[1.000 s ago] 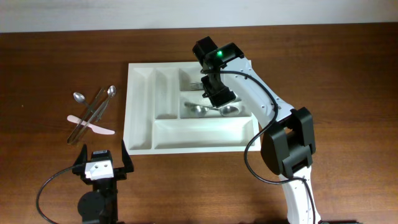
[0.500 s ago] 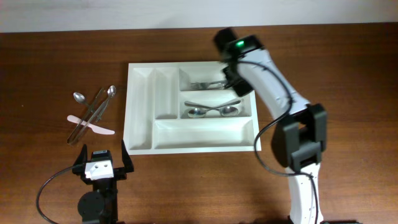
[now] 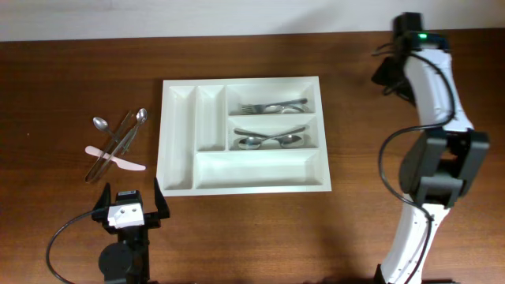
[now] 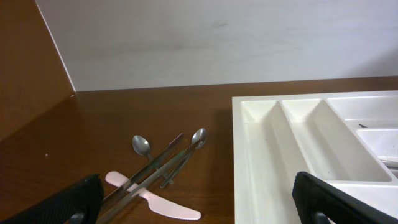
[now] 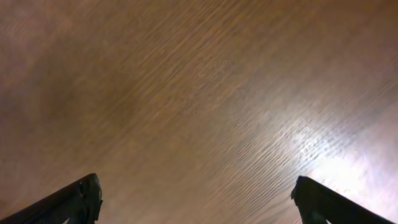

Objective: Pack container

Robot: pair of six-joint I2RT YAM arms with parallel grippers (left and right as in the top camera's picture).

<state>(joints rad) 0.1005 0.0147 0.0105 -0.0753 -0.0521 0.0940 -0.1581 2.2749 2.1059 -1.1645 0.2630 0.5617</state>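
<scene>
The right wrist view is blurred: only bare table (image 5: 186, 93) with a patch of glare shows between the right gripper's (image 5: 196, 186) two fingers (image 5: 81, 198), which are cut off at the bottom corners. They stand wide apart with nothing between them. From overhead, that gripper (image 3: 387, 75) is a dark shape under its arm and its fingers cannot be made out. The left gripper (image 4: 196, 186) is also spread wide and empty, its fingers cut off by the lower edge. Its view crops the tray (image 4: 286, 143) at the right and near sides, so only the inner narrow compartment shows nearly whole. Ahead and left of the left gripper (image 3: 131, 196) lies a loose pile: two spoons (image 3: 100, 123), a pink knife (image 3: 117, 160) and long metal pieces (image 3: 114, 142) crossed over it, too tangled to tell what kind. The tray (image 3: 245, 189) lies flat, ahead and right of the left gripper and well to the left of the right one. Its long axis runs left to right, square to the table edge, with the long compartment on the near side and the narrow ones at the left end. Forks (image 3: 272, 106) fill the far right compartment, and spoons (image 3: 268, 140) lie in the one just nearer
</scene>
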